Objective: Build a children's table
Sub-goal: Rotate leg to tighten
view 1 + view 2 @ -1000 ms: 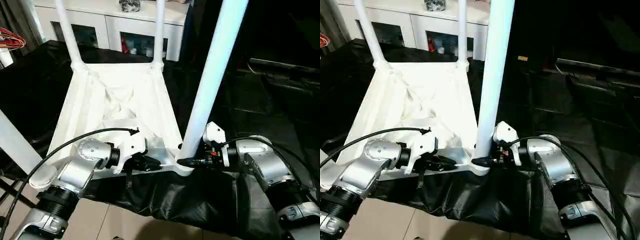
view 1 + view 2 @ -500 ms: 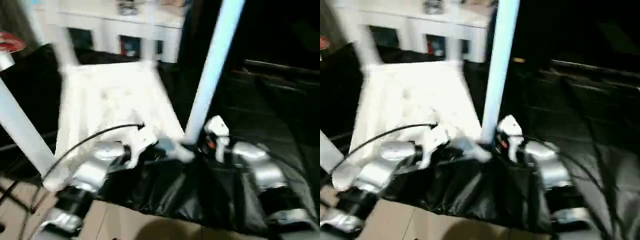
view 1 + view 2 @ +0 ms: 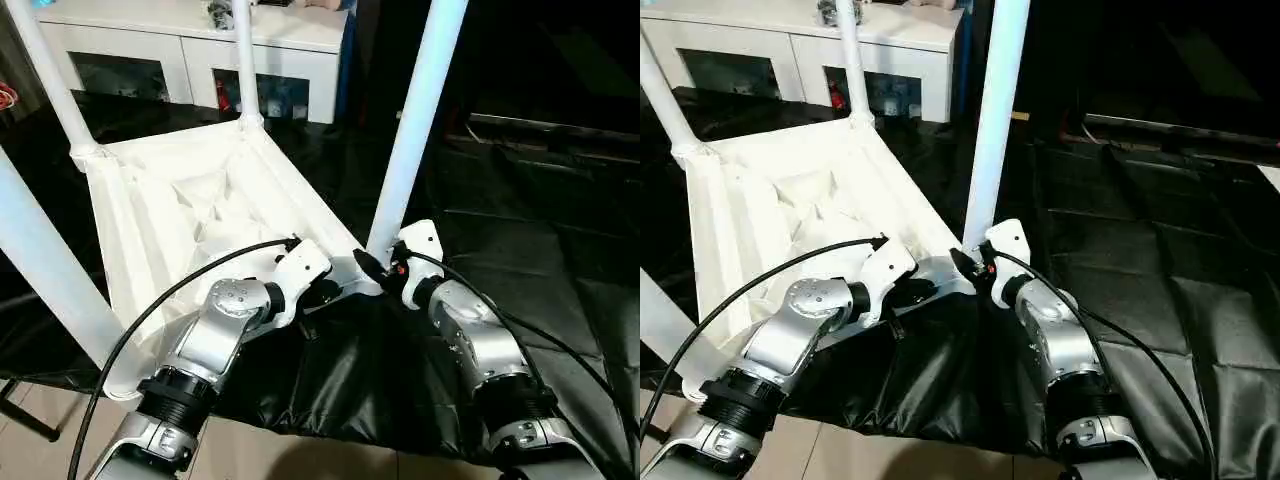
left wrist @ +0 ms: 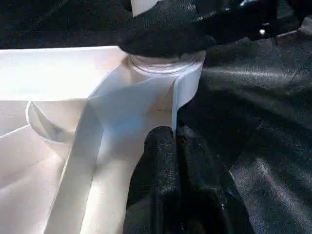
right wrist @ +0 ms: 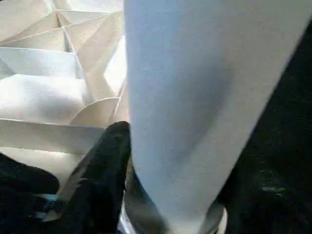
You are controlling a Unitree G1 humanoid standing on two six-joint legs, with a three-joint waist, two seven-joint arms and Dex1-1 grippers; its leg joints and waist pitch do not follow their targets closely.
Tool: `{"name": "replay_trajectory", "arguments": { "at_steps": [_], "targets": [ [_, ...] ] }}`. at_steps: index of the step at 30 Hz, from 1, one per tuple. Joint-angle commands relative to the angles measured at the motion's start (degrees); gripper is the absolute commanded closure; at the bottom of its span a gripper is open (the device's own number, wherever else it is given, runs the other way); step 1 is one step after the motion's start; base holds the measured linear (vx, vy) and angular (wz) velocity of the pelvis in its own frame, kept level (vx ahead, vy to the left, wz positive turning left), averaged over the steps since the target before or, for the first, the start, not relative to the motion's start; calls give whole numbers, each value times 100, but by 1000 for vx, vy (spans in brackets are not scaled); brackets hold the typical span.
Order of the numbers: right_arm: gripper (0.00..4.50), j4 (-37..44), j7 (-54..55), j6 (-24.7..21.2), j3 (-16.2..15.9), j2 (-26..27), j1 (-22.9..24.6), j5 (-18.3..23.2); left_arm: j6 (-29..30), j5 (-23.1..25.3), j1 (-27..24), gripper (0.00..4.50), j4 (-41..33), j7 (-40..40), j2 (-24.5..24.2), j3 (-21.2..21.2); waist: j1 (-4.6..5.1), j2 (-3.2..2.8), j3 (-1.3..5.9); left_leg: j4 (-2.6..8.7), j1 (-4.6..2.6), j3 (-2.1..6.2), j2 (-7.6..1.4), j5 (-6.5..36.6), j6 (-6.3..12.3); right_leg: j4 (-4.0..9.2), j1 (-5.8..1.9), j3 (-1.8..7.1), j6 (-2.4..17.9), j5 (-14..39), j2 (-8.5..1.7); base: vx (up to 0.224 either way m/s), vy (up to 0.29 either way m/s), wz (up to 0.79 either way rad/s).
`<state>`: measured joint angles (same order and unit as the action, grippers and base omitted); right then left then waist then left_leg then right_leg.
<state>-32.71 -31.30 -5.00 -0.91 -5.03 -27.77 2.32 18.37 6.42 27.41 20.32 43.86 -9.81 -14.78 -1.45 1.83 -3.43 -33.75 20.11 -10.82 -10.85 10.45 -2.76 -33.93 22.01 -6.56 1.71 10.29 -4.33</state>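
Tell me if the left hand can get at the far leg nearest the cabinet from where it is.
Probably not: the left hand is shut on the tabletop rim at the near corner; that leg stands across its whole ribbed underside.

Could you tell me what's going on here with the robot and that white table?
The robot is assembling a children's table, which lies upside down on black sheeting with all four legs standing in its corner sockets. The left gripper is shut on the rim of the tabletop beside the near right corner. The right gripper is at the base of that corner's leg, one finger against it.
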Motion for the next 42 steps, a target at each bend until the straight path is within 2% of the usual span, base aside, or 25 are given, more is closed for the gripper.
{"name": "replay_trajectory", "arguments": {
  "at_steps": [1,2,6,9,11,13,15,16,21,22,31,35,39,40,42],
  "targets": [
    [165,125,-1082,-109,-802,160,74,67,-275,-163,199,450,-265,247,164,-339,-23,-29,342,415,-34,169,-297,1709,110,552,-184,388,774,2315,-511,0,0,0],
    [143,197,-1424,-100,-889,-103,99,37,-266,-242,150,450,-325,510,29,-337,-42,-24,347,413,-25,169,-299,1660,139,541,-202,389,794,2231,-514,0,0,0],
    [139,250,-1834,-30,-967,-363,111,51,-323,-312,124,450,-349,766,-106,-329,-60,-20,359,402,-11,151,-303,1436,217,485,-225,402,931,1852,-507,0,0,0],
    [139,280,-2522,59,-966,-814,63,147,-520,-440,88,450,-363,1319,-440,-353,-84,-14,376,388,-1,141,-302,1288,296,447,-253,407,1031,1623,-502,0,0,0],
    [139,283,-2681,133,-976,-892,58,160,-600,-461,75,450,-362,1447,-511,-370,-86,-18,374,388,-7,139,-312,1216,304,432,-249,406,1096,1532,-505,0,0,0],
    [139,312,-3203,195,-1017,-1131,62,229,-714,-582,-13,450,-445,1945,-739,-437,-111,-18,370,389,-35,135,-322,1277,297,445,-234,404,1123,1590,-506,0,0,0],
    [139,293,-3561,288,-1064,-1319,55,229,-804,-688,-83,450,-532,2328,-911,-478,-132,-15,365,394,-27,134,-332,1312,313,438,-234,410,1124,1639,-506,0,0,0],
    [139,255,-3729,338,-1077,-1415,35,227,-797,-731,-97,450,-560,2417,-968,-454,-158,-16,359,399,-54,122,-347,1325,284,427,-209,418,1153,1579,-492,0,0,0],
    [139,219,-4017,340,-1090,-1550,-8,279,-855,-762,-99,450,-524,2524,-1102,-445,-201,-11,343,407,-69,118,-343,1446,196,443,-201,428,1101,1863,-496,0,0,0],
    [139,198,-4189,318,-1088,-1608,-40,328,-882,-787,-89,450,-498,2581,-1158,-420,-202,10,352,407,-49,120,-342,1400,199,432,-219,435,1069,1874,-504,0,0,0],
    [210,240,-4684,232,-1140,-1746,-80,489,-812,-933,-121,450,-567,2927,-1364,-388,-246,7,378,384,-35,91,-346,1061,302,366,-225,443,1198,1421,-487,0,0,0],
    [238,278,-4702,238,-1173,-1695,-17,486,-836,-945,-120,450,-540,2935,-1380,-398,-255,9,368,388,-38,97,-339,1163,244,385,-224,442,1156,1604,-496,0,0,0],
    [248,320,-4651,227,-1213,-1622,87,514,-776,-816,-83,450,-452,2622,-1255,-420,-266,9,366,389,-54,98,-340,1220,214,407,-215,446,1103,1729,-497,0,0,0],
    [248,324,-4433,204,-1169,-1504,139,525,-715,-691,0,450,-326,2237,-1102,-378,-277,-4,364,392,-50,99,-340,1214,210,408,-216,446,1088,1734,-495,0,0,0],
    [248,328,-4274,186,-1132,-1423,170,533,-670,-608,60,450,-244,1975,-997,-345,-293,6,352,395,-81,96,-340,1309,175,433,-192,451,1070,1849,-493,0,0,0]
  ]
}}
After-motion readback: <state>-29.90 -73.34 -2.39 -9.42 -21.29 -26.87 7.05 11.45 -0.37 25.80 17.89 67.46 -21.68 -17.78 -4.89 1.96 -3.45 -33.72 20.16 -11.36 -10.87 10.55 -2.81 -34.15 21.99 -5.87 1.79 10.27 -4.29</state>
